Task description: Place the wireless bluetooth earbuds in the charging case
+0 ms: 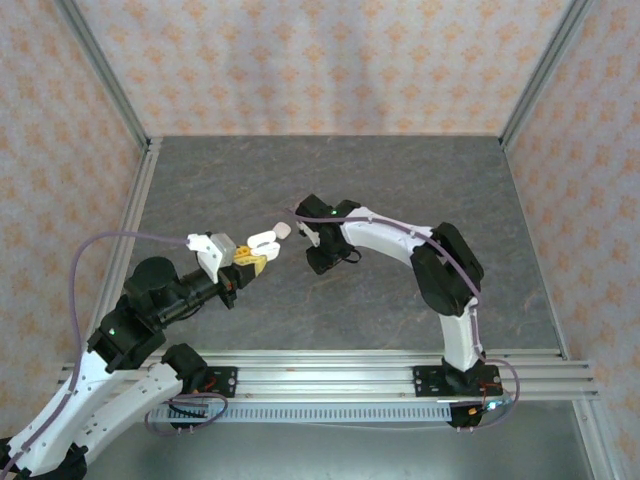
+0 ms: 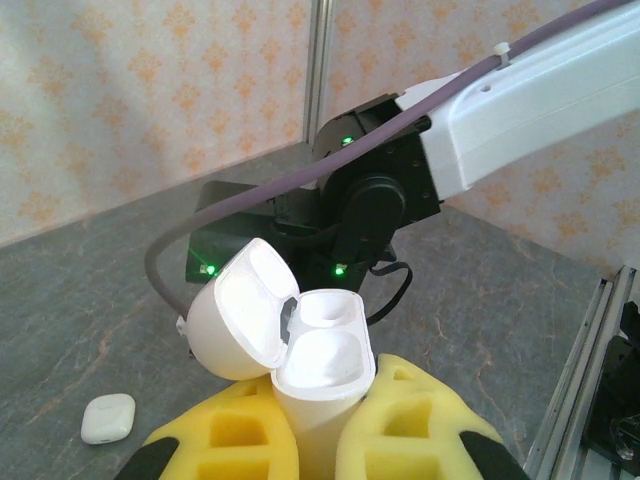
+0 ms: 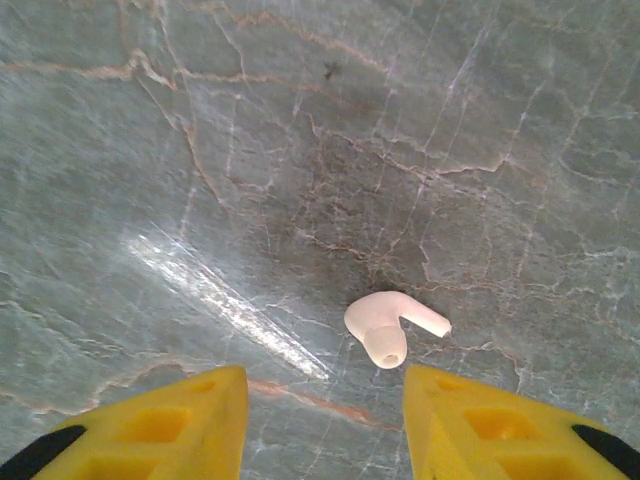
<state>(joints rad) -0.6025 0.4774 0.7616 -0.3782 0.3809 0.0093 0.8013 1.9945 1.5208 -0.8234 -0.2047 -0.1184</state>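
The left gripper (image 2: 322,415) is clamped tight on the lower body of the case (image 2: 318,365), holding it off the table (image 1: 400,190) with its lid (image 2: 243,312) flipped back. The two wells look empty, though white on white makes that hard to be sure of.

The right gripper (image 3: 325,425) hangs low over the table with its jaws partly open and nothing between them. One earbud (image 3: 388,330) lies on its side just ahead of the gap, nearer one finger than the other, stem pointing sideways.

The main risk is the pickup. Because the earbud sits off centre, the nearer finger would probably reach it first and flick or roll it across the smooth stone instead of pinching it. A grip on the rounded head could also squirt it out.

A crooked grip would leave the stem misaligned with its well later, and pushing down could twist the case in the left gripper or knock the lid shut. A second, closed case (image 2: 108,418) lies on the table, well apart.
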